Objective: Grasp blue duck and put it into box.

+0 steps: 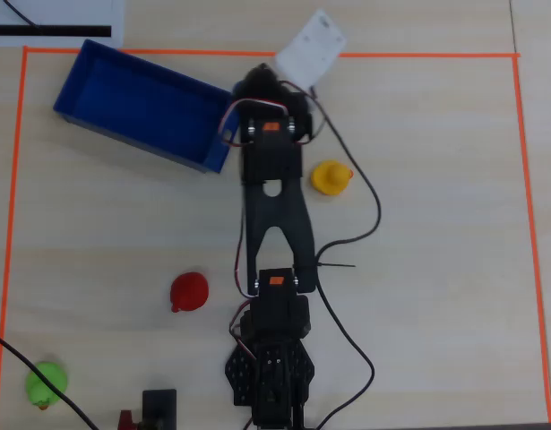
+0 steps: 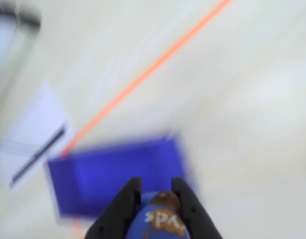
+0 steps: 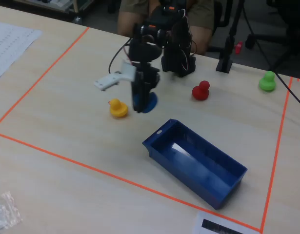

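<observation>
My gripper (image 2: 156, 185) is shut on the blue duck (image 2: 160, 221), which fills the gap between the black fingers; the wrist view is blurred. In the fixed view the gripper (image 3: 141, 105) holds the blue duck (image 3: 150, 103) a little above the table, just beyond the short end of the box (image 3: 196, 163). The dark-blue open box lies ahead and below in the wrist view (image 2: 113, 174). In the overhead view the box (image 1: 141, 103) is at the upper left and the gripper (image 1: 262, 90) is just right of it. The duck is hidden under the arm there.
A yellow duck (image 3: 118, 108) sits left of the gripper, also seen in the overhead view (image 1: 331, 176). A red duck (image 1: 189, 291) and a green duck (image 1: 47, 383) sit near the arm's base. Orange tape (image 1: 257, 54) frames the work area. A cable (image 1: 365, 215) trails beside the arm.
</observation>
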You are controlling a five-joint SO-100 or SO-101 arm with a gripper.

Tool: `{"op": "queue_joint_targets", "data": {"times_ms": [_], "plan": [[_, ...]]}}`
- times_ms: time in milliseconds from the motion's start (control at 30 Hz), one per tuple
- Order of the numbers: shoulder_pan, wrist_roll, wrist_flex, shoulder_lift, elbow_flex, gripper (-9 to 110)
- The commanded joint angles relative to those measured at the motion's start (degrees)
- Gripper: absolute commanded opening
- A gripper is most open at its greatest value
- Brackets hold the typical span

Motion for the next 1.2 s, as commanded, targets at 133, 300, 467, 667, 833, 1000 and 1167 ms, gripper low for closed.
{"op": "queue_joint_targets", "data": {"times_ms": [133, 300, 467, 667, 833, 1000, 1167], "plan": [[-20.39, 5.89, 1.93, -12.66, -14.59, 0], [-23.64, 6.77, -4.83, -23.73, -22.76, 0], [-22.94, 5.36, -13.45, -29.79, -26.63, 0], [-21.36, 1.49, -18.72, -36.74, -26.98, 12], [-20.39, -1.14, -16.44, -39.11, -27.25, 26], [-17.67, -2.11, -12.30, -29.79, -22.94, 25], [-14.24, -2.37, -14.06, -3.34, 1.23, 0]]}}
